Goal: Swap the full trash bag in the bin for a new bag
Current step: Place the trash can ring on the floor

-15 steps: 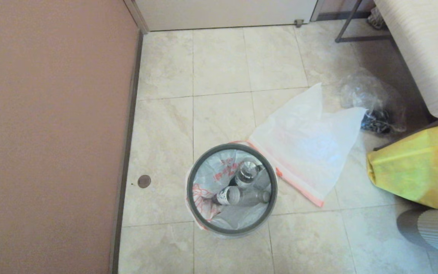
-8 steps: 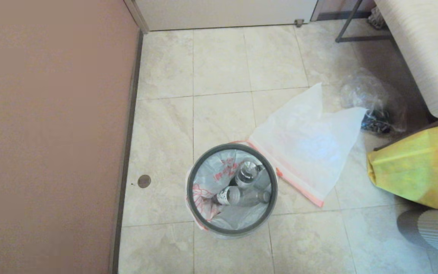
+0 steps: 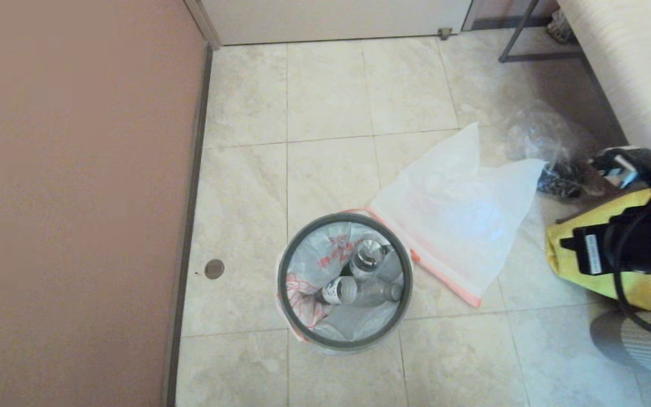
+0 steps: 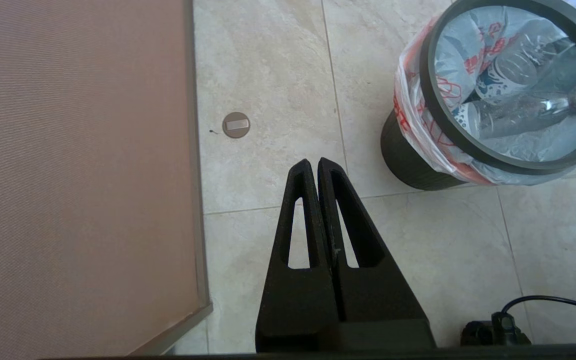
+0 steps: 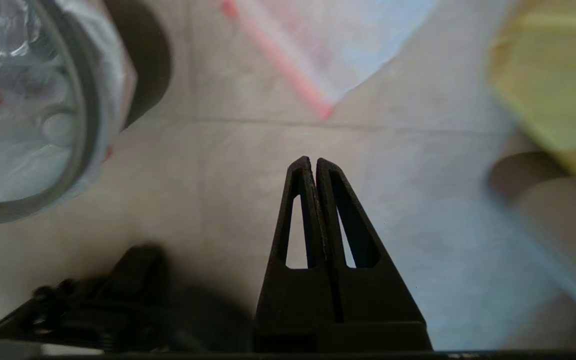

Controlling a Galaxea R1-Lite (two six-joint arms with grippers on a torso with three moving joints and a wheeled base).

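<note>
A small round dark bin (image 3: 345, 282) stands upright on a tiled floor (image 3: 331, 90), its mouth facing up, ringed by a thin grey hoop rim (image 3: 288, 265). Inside sits the full trash bag (image 3: 317, 257), thin white plastic with red drawings, its edge folded out over the rim. Clear plastic bottles (image 3: 359, 291) lie on their sides within it.

The left gripper (image 4: 314, 162) hangs over bare floor with its fingers pressed together, holding nothing. The bin is near it, ahead and off to its right side; a pinkish wall panel (image 4: 78, 150) runs along its other side.

The right gripper (image 5: 312, 161) also has its fingers together and empty. It hovers above the floor, with the bin off to its left. The new bag (image 3: 455, 209), milky white, lies flat on the floor ahead of this gripper. Its orange-pink mouth band (image 3: 444, 280) runs diagonally, one end touching the bin. A yellow bag (image 3: 597, 282) lies to this gripper's right, and a crinkled clear bag (image 3: 546, 141) sits farther ahead.
</note>
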